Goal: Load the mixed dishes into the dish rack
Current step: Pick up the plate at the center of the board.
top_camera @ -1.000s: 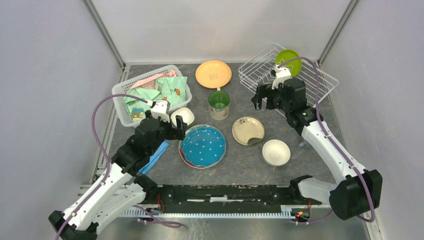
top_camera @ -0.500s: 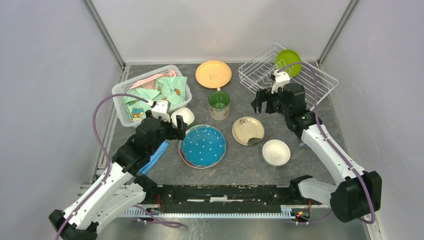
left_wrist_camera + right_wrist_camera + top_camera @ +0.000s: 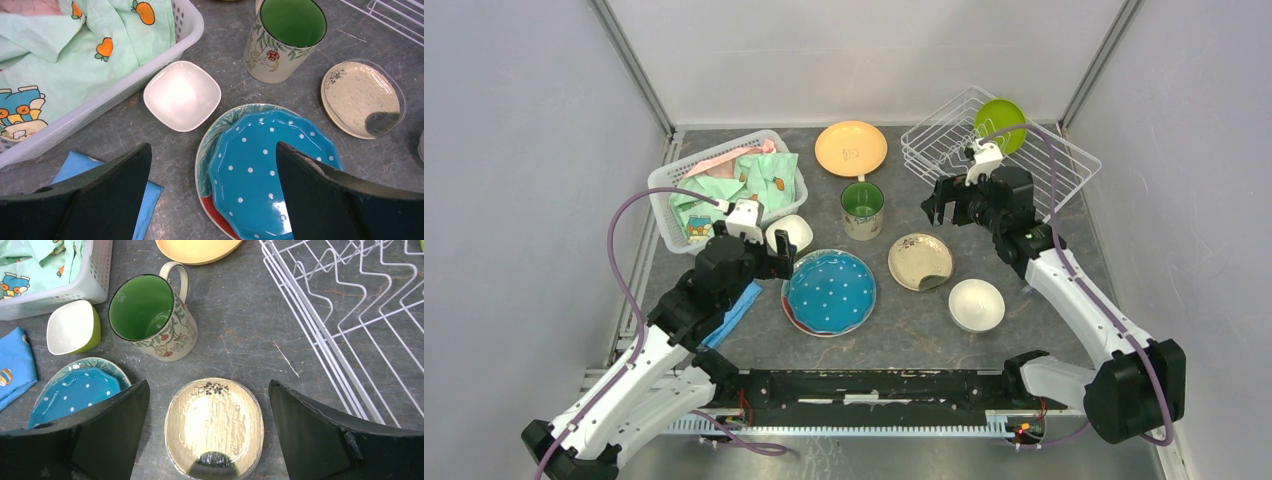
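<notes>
The white wire dish rack (image 3: 934, 140) stands tilted at the back right with a lime-green plate (image 3: 1001, 122) in it. My right gripper (image 3: 936, 208) is open and empty, hovering above the cream plate (image 3: 214, 425), which lies between its fingers in the right wrist view. The beige mug, green inside (image 3: 862, 210), stands left of it. An orange plate (image 3: 851, 148) lies at the back. My left gripper (image 3: 776, 262) is open and empty above the left edge of the blue white-dotted plate (image 3: 272, 170), which is stacked on a red-and-teal plate. A small white square cup (image 3: 182, 95) sits just beyond it.
A white bowl (image 3: 976, 304) sits on the table at the front right. A white plastic basket of clothes (image 3: 724, 185) stands at the back left. A folded blue cloth (image 3: 80, 170) lies under my left gripper's left finger. The booth walls close in on three sides.
My right gripper has barely moved and is still over the cream plate. The left arm has barely moved.
</notes>
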Robot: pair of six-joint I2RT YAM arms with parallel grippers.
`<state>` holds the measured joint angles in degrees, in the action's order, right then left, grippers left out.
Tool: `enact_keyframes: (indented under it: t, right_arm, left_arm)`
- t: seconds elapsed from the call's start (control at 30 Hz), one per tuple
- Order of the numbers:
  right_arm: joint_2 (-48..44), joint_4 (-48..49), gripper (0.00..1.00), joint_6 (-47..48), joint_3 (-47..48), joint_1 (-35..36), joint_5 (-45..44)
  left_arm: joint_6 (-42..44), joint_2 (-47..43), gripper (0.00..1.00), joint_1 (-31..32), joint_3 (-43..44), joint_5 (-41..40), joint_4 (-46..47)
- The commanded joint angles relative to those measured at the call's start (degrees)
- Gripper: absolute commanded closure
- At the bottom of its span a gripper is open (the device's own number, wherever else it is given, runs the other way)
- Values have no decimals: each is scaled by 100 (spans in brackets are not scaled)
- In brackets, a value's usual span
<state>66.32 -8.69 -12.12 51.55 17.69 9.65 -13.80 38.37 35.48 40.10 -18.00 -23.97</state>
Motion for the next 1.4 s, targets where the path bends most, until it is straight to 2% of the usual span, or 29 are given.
enact_keyframes:
  t: [0.0, 0.1, 0.3, 0.37, 0.43, 0.47, 0.5, 0.57, 0.7, 0.8, 0.93, 1.03, 1.1, 1.2, 1.37]
  right_arm:
    - [-19, 581, 3, -351, -235, 40, 148]
    - [84, 206, 2, -293, 12, 37, -99]
    - [400, -989, 2, 181, 719, 36, -1717]
    - [524, -1128, 2, 408, 807, 39, -1844]
    - [710, -1120, 10, 854, 968, 33, -1187]
    - [831, -1012, 19, 1101, 1039, 61, -441]
    - [924, -873, 26, 1162, 1067, 118, -56]
    - [1213, -856, 35, 923, 1256, 356, -340]
    - [1667, -672, 41, 102, 1563, 725, -850]
    - [1945, -793, 43, -27, 1803, 945, -1297]
    - [2295, -626, 44, -187, 2043, 1061, -1118]
    - [2720, -1367, 45, -290, 2578, 1104, -1748]
    - [2907, -1831, 41, 366, 2758, 1100, -2098]
    - [2964, -2129, 35, 1336, 2553, 956, -2080]
    - [3022, -2398, 36, 1870, 2142, 561, -1576]
  left_arm:
    - [-9, -32, 0, 16, 205, -217, 5]
    - [-59, -170, 0, 19, 280, -238, 6]
    - [-105, -523, 0, 17, 433, -224, 423]
    - [-134, -524, 0, 12, 554, -232, 424]
    - [-150, -528, 0, 14, 603, -224, 385]
    - [-138, -554, 0, 18, 557, -222, 376]
    - [-100, -588, 0, 14, 457, -245, 409]
    - [-8, -673, 0, 11, 160, -307, 545]
    - [114, -611, 0, 19, 77, -396, 395]
    - [124, -523, 0, 15, 117, -442, 323]
    - [106, -518, 0, 15, 106, -383, 296]
    - [112, -544, 0, 13, 110, -437, 281]
    - [108, -577, 0, 16, 112, -442, 274]
    - [96, -634, 0, 12, 99, -408, 258]
    - [88, -656, 0, 18, 97, -360, 278]
